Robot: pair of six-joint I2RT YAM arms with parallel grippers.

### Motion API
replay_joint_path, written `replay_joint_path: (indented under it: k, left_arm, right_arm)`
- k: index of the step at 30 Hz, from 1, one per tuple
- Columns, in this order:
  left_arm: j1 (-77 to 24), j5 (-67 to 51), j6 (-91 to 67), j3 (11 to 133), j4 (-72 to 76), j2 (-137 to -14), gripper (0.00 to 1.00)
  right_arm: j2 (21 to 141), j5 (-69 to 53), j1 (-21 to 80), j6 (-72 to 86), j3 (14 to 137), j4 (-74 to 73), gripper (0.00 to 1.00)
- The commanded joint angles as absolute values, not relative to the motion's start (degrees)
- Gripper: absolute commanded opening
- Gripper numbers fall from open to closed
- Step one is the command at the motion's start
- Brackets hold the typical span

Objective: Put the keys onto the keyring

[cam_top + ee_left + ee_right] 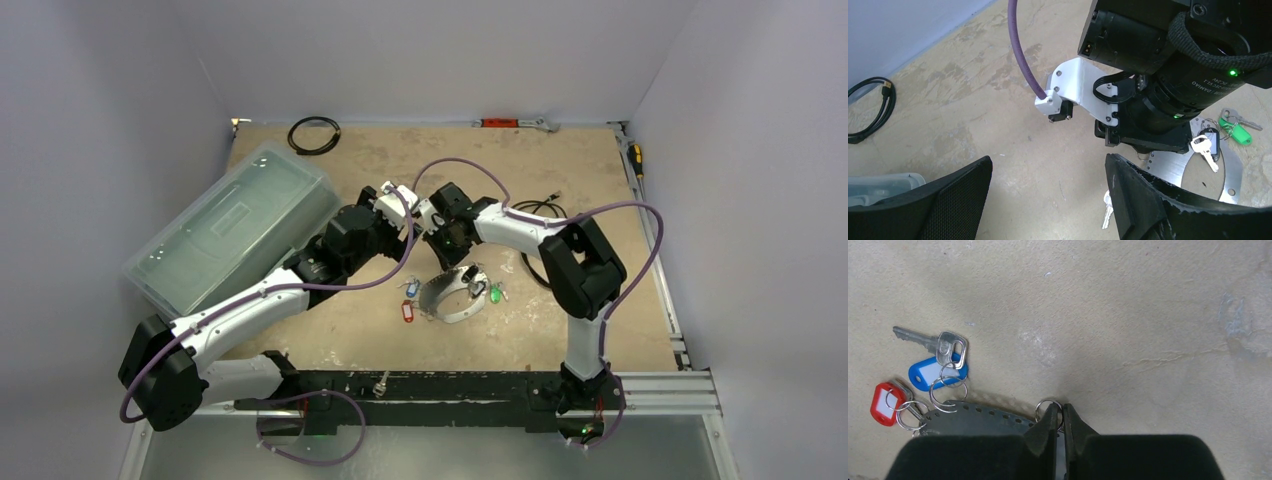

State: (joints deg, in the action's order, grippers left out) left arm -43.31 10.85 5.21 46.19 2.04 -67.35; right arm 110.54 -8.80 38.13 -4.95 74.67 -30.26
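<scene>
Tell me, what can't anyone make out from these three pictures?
Right wrist view: the right gripper covers the near part of the keyring; whether it truly pinches the small ring at its tips is hidden.
Left wrist view: the right arm blocks part of the keyring; a finger of the left gripper cuts off a silver key.
Top view: the keys are too small to count.
</scene>
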Motion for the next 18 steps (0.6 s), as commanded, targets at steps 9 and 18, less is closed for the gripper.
replay_joint_path:
  k: [9, 18]
  left_arm:
    - [-43.5, 11.5, 6.5, 47.2, 4.1, -65.6, 0.82]
    - [-38.1, 0.9, 4.8, 48.2, 2.9, -63.2, 0.82]
  right_arm:
    - [103.9, -5.3, 40.5, -8.2, 70.0, -25.6, 0.00]
    - [89.7, 8.6, 48.4, -11.1, 55.9, -5.7, 0.00]
